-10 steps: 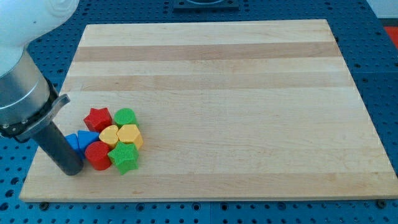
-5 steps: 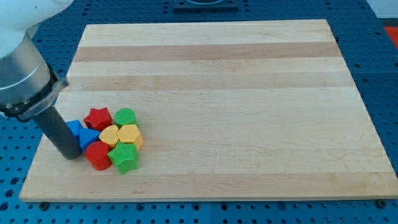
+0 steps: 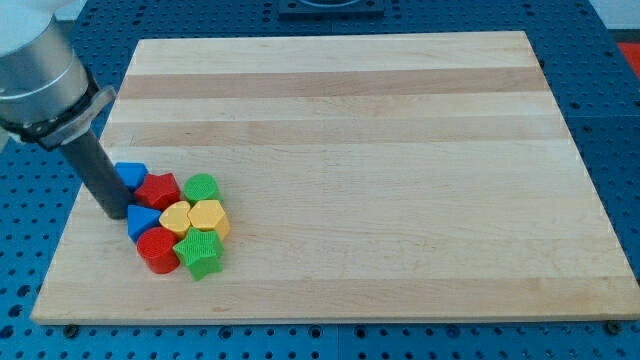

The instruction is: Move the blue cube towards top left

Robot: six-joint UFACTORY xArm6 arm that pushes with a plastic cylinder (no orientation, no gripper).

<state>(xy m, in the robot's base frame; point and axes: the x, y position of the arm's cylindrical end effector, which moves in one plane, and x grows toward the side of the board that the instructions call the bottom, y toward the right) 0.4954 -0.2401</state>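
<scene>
The blue cube (image 3: pixel 131 174) lies near the board's left edge, at the upper left of a tight cluster of blocks. My tip (image 3: pixel 114 211) rests on the board just left of the cluster, touching the blue cube's lower left side and beside a blue triangular block (image 3: pixel 141 220). The rod's shaft hides part of the cube's left side.
The cluster holds a red star (image 3: pixel 159 190), a green round block (image 3: pixel 201 187), two yellow blocks (image 3: pixel 176 216) (image 3: pixel 208 215), a red round block (image 3: pixel 156 249) and a green star (image 3: pixel 200 253). The wooden board (image 3: pixel 380 150) lies on a blue perforated table.
My tip has slid up the board along the cluster's left side. The blue cube has moved up with it, from beside the blue triangle to above the red star's left.
</scene>
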